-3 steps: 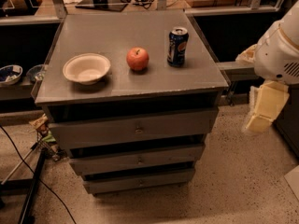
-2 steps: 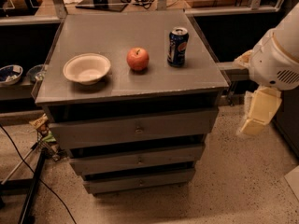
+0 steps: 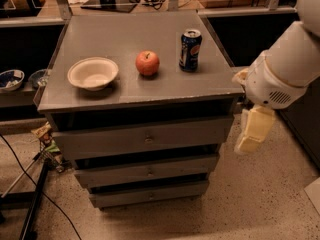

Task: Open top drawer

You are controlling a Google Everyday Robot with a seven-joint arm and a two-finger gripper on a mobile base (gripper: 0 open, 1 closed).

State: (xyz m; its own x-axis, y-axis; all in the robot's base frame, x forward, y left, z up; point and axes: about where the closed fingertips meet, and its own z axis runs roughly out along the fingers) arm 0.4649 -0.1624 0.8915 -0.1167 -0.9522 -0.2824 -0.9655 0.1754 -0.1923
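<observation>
Top drawer point(image 3: 100, 144) sat just under the cabinet top point(image 3: 125, 96), shut flush, widest of three stacked grey fronts; the two lower drawers point(image 3: 115, 173) were stepped back beneath it. Flat stiff front, likely board or sheet metal. No lip or edge to hook, so the only hold was the small round metal knob point(image 3: 148, 138) at its centre. Judged the knob smooth and shallow, easy to slip off unless pinched squarely and pulled straight outward. Drawer weight unknown, as its contents were hidden. It probably runs on slides, so a steady pull should serve. Gripper point(image 3: 246, 145) hung off the cabinet's right front corner, pointing down, level with the drawer front and well apart from the knob; whether it was open or closed could not be told. On the top stood a pale bowl point(image 3: 93, 73), an apple point(image 3: 147, 63) and a blue can point(image 3: 190, 50), all clear of the drawer but liable to shift or roll if the cabinet were jerked. Nothing stood in front of the drawer. Cables point(image 3: 30, 194) lay on the floor at left, away from the arm's side.
</observation>
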